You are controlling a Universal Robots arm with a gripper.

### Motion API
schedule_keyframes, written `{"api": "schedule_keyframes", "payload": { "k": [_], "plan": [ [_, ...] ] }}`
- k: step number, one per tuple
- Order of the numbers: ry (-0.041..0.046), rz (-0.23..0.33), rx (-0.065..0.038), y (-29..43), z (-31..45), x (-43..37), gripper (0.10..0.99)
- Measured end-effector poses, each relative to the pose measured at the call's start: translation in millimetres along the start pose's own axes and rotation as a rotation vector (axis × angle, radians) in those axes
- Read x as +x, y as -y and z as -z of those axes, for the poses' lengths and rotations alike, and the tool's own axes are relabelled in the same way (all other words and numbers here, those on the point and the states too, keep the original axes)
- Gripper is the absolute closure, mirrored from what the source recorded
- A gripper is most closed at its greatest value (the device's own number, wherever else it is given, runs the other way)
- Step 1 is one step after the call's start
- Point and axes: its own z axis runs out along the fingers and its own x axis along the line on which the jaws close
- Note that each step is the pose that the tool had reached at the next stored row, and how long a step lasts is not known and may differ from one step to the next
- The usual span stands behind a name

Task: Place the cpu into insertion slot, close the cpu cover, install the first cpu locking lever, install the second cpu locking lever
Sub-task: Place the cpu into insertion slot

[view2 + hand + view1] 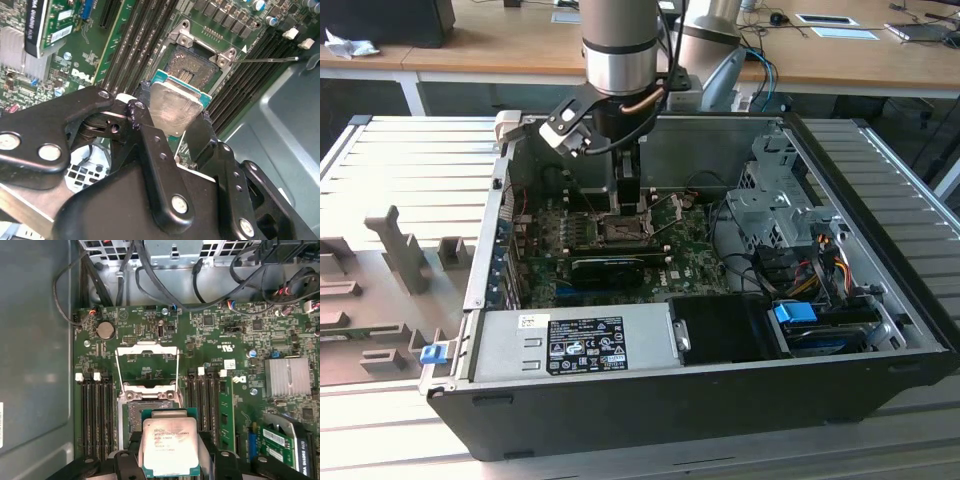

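The arm reaches down into an open computer case (720, 405) that lies on the ribbed metal bench (380, 160). Its claw (175, 116) is pinching the cpu (170, 445) by two opposite edges, with one black finger (150, 145) on each side and the dull metal top facing up towards both wrist cameras. The chip is held over the green motherboard (220, 335) and is not seated. In the first wrist view it overlaps one edge of the insertion slot (145, 408), and the rest of the slot's dark centre lies bare between the chip and the cpu cover (147, 345). The cover is swung open, lying back from the slot, with green board showing through its square window. Rows of long black memory slots (97, 410) flank the socket on both sides. A ribbed silver heatsink (286, 376) sits well apart, near one edge of the board. In the exterior view the claw hangs over the middle of the board, and the grey power supply (580, 340) lies along the case's near wall.
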Motion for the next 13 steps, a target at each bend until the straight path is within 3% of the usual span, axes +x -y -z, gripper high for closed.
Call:
{"api": "schedule_keyframes", "payload": {
  "k": [2, 13],
  "plan": [
    [-0.0003, 0.001, -0.001, 0.8, -8.1, 2.2, 0.557],
    [-0.0011, 0.001, -0.001, 1.0, -11.1, 2.2, 0.557]
  ]
}}
